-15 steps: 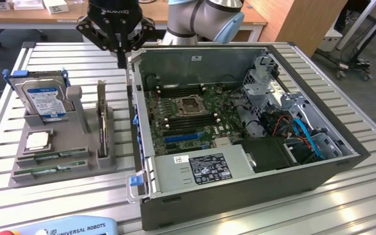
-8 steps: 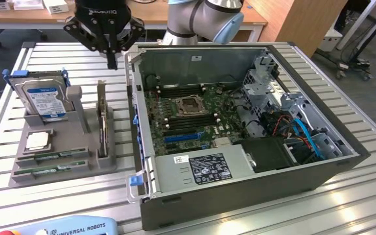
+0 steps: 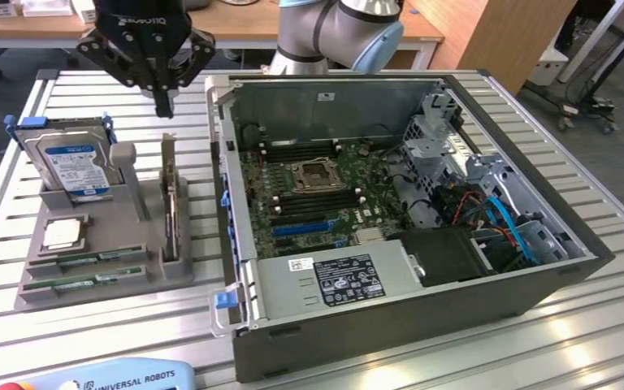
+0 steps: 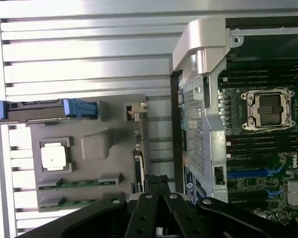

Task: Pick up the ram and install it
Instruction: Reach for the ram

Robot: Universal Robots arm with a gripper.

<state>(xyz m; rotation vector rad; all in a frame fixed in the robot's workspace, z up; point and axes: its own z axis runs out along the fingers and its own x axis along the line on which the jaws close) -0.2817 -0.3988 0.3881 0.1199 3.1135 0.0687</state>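
Two thin green ram sticks lie in slots at the near end of a grey holder (image 3: 127,280): one ram (image 3: 87,260) and a second ram (image 3: 78,282) beside it. In the wrist view they are the ram (image 4: 80,183) and the other ram (image 4: 74,202). My gripper (image 3: 165,110) hangs above the holder's right side, well away from the sticks. Its black fingers (image 4: 151,184) are pressed together, shut with nothing between them. The open computer case (image 3: 399,325) shows the motherboard (image 3: 312,183) with its memory slots either side of the processor socket (image 4: 268,108).
The holder also carries a blue-labelled hard drive (image 3: 74,166), an upright expansion card (image 3: 169,195) and a square processor chip (image 3: 61,235). The slatted metal table (image 3: 594,195) runs all round. A teach pendant (image 3: 106,378) lies at the near edge.
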